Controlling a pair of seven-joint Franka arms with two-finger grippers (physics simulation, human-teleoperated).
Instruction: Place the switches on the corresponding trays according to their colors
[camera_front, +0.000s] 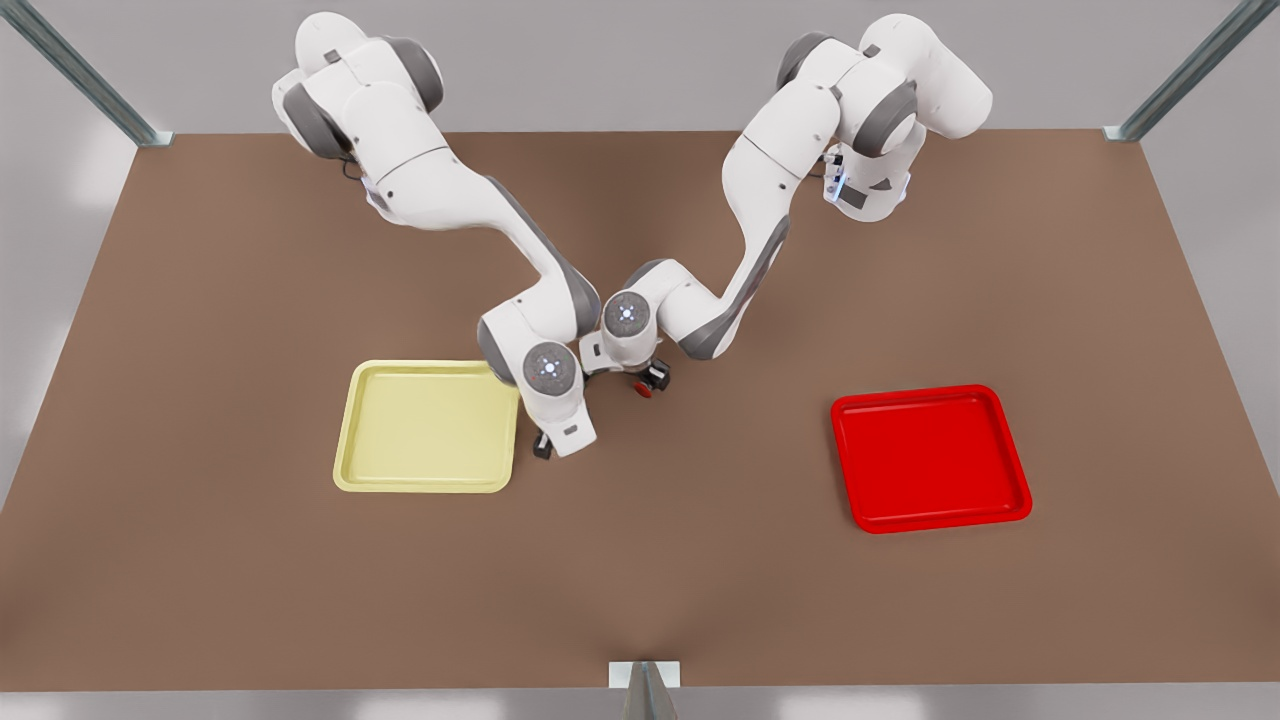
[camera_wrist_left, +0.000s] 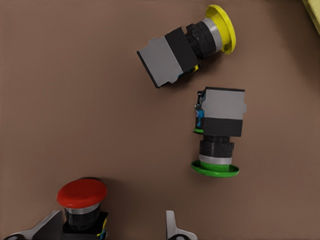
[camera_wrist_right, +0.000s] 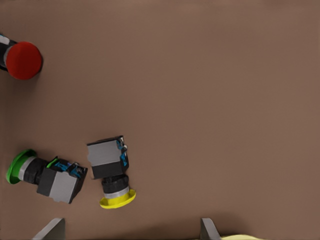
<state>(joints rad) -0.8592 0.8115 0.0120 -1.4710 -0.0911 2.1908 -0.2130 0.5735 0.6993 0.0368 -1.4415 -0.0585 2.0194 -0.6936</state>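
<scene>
The red switch (camera_wrist_left: 81, 200) sits between the fingers of my open left gripper (camera_wrist_left: 111, 227), close against one finger (camera_wrist_left: 47, 226). In the front view this gripper (camera_front: 648, 382) hovers low at the table's middle, over the red cap (camera_front: 643, 390). The yellow switch (camera_wrist_right: 111, 172) lies on its side just ahead of my open right gripper (camera_wrist_right: 129, 230), which hangs (camera_front: 545, 445) by the near right corner of the pale yellow tray (camera_front: 425, 425). The yellow switch (camera_wrist_left: 185, 50) is also in the left wrist view. The red tray (camera_front: 930, 460) lies far off at the front view's right.
A green-capped switch (camera_wrist_left: 219, 130) lies on its side right beside the yellow one (camera_wrist_right: 47, 175). Both arms' wrists crowd together over the table's middle. The yellow tray's rim (camera_wrist_right: 242, 237) lies close to one right finger. Metal posts stand at the table's corners.
</scene>
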